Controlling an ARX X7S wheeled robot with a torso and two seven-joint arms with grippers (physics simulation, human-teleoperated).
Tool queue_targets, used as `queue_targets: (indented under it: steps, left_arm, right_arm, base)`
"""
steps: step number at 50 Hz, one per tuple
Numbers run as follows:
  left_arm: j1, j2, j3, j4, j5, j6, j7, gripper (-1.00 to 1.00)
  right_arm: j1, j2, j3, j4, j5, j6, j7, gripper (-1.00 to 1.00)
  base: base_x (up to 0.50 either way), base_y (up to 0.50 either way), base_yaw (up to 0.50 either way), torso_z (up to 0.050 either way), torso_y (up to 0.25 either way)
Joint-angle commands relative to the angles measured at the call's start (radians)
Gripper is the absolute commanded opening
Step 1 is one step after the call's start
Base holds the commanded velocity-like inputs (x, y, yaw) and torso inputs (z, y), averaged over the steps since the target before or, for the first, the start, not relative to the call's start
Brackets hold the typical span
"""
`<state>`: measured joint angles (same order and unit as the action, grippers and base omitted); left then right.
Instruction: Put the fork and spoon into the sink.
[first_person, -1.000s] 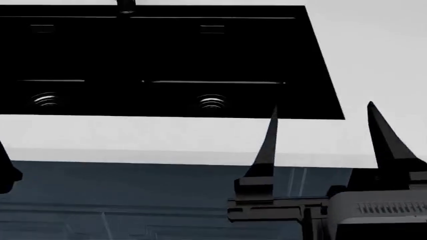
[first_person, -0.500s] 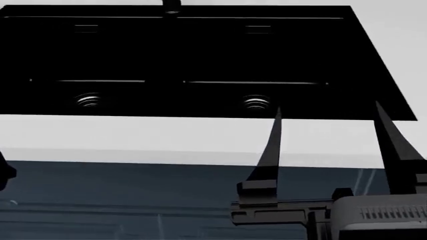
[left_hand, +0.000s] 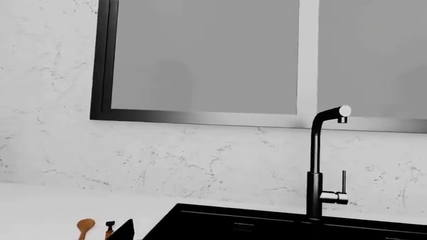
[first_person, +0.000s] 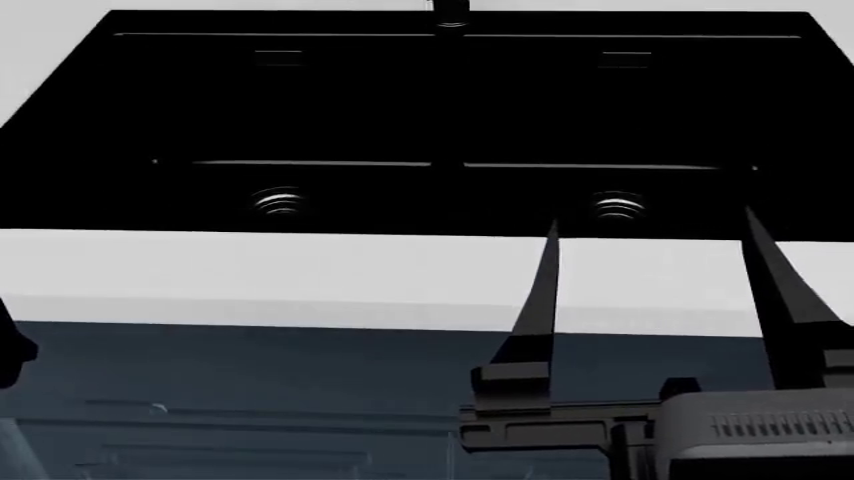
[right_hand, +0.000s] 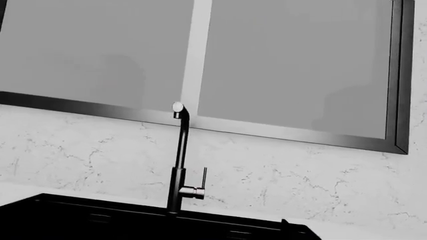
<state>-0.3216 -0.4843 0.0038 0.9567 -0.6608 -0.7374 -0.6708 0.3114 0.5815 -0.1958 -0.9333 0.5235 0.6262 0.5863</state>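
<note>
Two spread fingers of the right gripper (first_person: 654, 270) pointing up before the sink (first_person: 400, 110), holding nothing, left gripper's state unclear

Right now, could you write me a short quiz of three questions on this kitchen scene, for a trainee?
1. True or false: the right claw holds the spoon.
2. How many drain rings show in the sink, seen from the head?
3. The fork lies: A) in the sink, B) on the countertop beside the spoon, C) on the faucet.

Key: 1 false, it is open and empty; 2 two; 3 B.
</note>
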Motion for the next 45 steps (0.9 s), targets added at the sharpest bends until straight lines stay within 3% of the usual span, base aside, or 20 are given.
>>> queue_targets:
  steps: [1,45]
  left_arm:
    - [0.003,-0.007,0.012,-0.005,0.007,0.008,-0.004,1.00]
    - [0.035,-0.026,0.038,0.002,0.015,0.047,-0.017,1.00]
  right_arm:
    - [0.000,0.002,-0.009,0.012,-0.001,-0.010,0.002,1.00]
    - [-0.037,0.033,-0.007,-0.011,0.012,-0.030,0.033,1.00]
  base:
    - [0.00,0.50,0.00,0.000,0.000]
    - [0.00,0.50,0.00,0.000,0.000]
